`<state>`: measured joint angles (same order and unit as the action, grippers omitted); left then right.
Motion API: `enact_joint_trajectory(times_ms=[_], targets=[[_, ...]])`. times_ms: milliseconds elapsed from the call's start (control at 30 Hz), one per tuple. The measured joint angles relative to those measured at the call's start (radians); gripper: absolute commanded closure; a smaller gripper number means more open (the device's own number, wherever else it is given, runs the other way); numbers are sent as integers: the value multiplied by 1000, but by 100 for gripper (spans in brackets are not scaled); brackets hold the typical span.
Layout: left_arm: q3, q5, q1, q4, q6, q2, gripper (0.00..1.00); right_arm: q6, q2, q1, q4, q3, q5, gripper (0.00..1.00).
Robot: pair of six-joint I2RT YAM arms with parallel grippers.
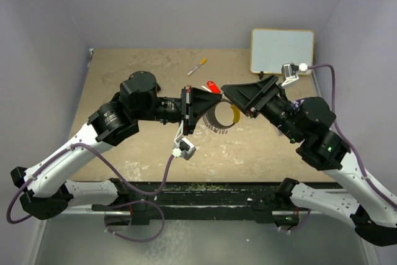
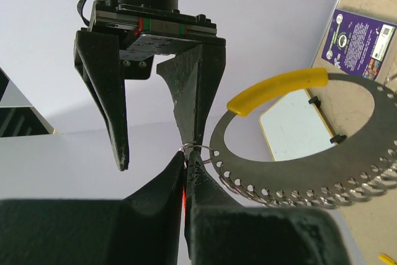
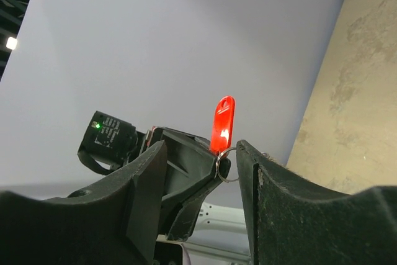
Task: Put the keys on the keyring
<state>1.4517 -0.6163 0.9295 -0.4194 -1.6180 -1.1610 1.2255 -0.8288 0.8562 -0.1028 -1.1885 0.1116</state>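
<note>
The left tool (image 2: 187,162) is clamped on the keys (image 3: 222,122) above the worktop's (image 1: 149,153) middle, with the keyring (image 2: 291,179) just beside. The right tool (image 2: 160,153) stands part-open and empty. Rings should be aligned before threading.

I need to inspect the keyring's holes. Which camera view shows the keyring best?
The left wrist view: the keyring fills its right side, with the punched holes and yellow arc plain to see. The top external view shows it small and partly hidden. The right wrist view shows the keys, red tag upright, but no keyring that I can make out.
</note>
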Motion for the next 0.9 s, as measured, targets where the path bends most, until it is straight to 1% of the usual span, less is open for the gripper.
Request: enact_joint_trajectory(times_ms=[300, 633, 900], targets=[[-3, 3, -13, 8, -24, 0, 97, 43, -9, 0, 46, 27, -34, 46], [-27, 7, -22, 15, -27, 1, 97, 42, 34, 0, -14, 26, -19, 46], [-27, 2, -26, 23, -27, 3, 97, 43, 24, 0, -11, 26, -25, 46]])
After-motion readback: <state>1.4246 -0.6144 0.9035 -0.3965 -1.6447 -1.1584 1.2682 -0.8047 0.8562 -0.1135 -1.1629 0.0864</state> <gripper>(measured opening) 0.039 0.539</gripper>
